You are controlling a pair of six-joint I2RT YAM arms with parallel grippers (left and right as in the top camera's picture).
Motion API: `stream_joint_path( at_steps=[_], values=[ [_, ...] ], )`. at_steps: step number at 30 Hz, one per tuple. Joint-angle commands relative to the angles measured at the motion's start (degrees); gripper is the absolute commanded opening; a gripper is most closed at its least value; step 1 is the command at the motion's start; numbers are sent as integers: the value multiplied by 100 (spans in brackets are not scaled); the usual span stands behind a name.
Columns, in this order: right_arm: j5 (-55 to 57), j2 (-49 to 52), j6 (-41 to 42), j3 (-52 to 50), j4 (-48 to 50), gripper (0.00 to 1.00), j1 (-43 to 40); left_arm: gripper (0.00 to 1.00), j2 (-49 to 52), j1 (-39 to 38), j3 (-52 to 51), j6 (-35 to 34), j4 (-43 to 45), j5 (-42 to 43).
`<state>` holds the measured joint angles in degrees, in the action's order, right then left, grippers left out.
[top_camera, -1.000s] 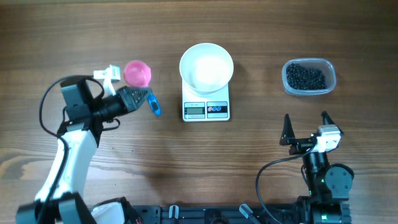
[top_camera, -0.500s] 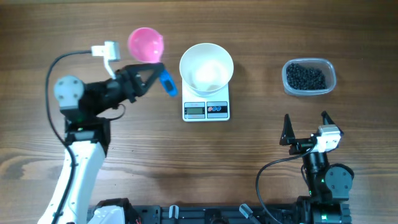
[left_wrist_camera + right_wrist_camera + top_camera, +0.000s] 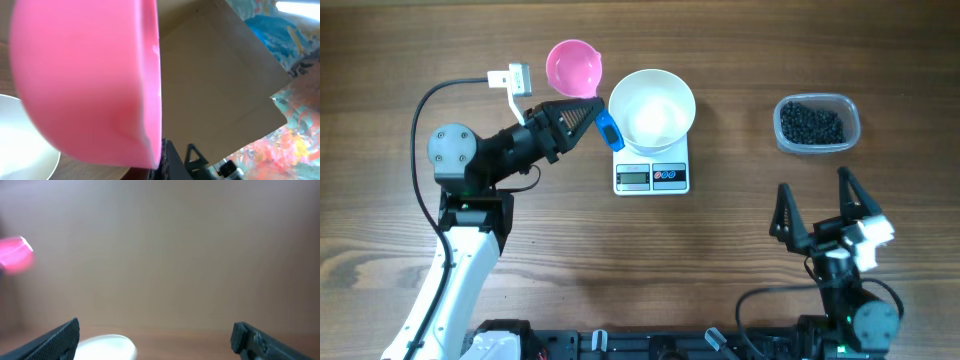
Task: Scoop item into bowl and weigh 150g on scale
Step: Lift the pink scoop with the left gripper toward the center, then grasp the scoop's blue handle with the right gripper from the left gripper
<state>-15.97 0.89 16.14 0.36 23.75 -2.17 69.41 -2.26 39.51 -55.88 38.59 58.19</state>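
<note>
My left gripper (image 3: pixel 590 116) is shut on the blue handle of a pink scoop (image 3: pixel 573 66), whose cup hangs just left of the bowl's rim. The white bowl (image 3: pixel 652 108) stands on the white scale (image 3: pixel 652 176) at the table's middle. The item, a heap of small black pellets (image 3: pixel 811 124), lies in a clear tub (image 3: pixel 849 129) at the right. In the left wrist view the pink scoop (image 3: pixel 80 80) fills the left half, with the bowl's edge (image 3: pixel 20 140) below it. My right gripper (image 3: pixel 812 185) stands open and empty, near the table's front right.
The right wrist view shows its two dark fingertips (image 3: pixel 60 337) wide apart, the bowl (image 3: pixel 107 347) low between them and the pink scoop (image 3: pixel 15 255) blurred at far left. Bare wooden table (image 3: pixel 740 60) surrounds the scale and tub.
The left arm has carried the scoop rightward and away from the front edge, up to the bowl's left rim. The right arm has shifted slightly and tilted, jaws still wide.
</note>
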Motion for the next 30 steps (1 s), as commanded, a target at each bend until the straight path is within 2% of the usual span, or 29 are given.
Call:
stream_joint_path(
  at_steps=[1, 5, 9, 12, 15, 18, 20, 22, 23, 25, 26, 30],
  values=[
    [-640, -46, 1390, 7, 671, 100, 39, 4, -72, -116, 37, -9, 31, -205],
    [-949, 31, 1386, 601, 317, 100, 39, 4, -74, -577, 37, 13, 341, -632],
    [-1051, 522, 1143, 1628, -881, 100, 39, 4, -72, -975, 37, 13, 367, -1399],
    [-1257, 1362, 1084, 2594, -1840, 100, 39, 4, -72, -1283, 39, 11, 380, -2155],
    [-1845, 2426, 1152, 3314, -2046, 100, 39, 4, -72, -1600, 50, 11, 529, -2688],
    [-2549, 3388, 1860, 3519, -1187, 100, 39, 4, -72, -1873, 66, 11, 968, -2938],
    [-2966, 4017, 3141, 3519, -455, 100, 39, 4, -72, -1956, 66, 9, 1384, -2940],
    [-3390, 4570, 4933, 3519, -168, 100, 39, 4, -74, -1954, 66, -11, 1582, -2940],
    [-3578, 4800, 5569, 3517, -166, 100, 39, 4, -74, -1954, 66, -15, 1622, -2938],
    [-4019, 5333, 5851, 3517, 260, 86, 42, 4, -74, -1956, 66, -37, 1628, -2938],
    [-4334, 5628, 5847, 3517, 820, 82, 63, 4, -72, -1954, 66, -35, 1628, -2938],
    [-4658, 6463, 6638, 3517, 2719, 82, 457, 4, -72, -1956, 66, -225, 1628, -3062]
  ],
)
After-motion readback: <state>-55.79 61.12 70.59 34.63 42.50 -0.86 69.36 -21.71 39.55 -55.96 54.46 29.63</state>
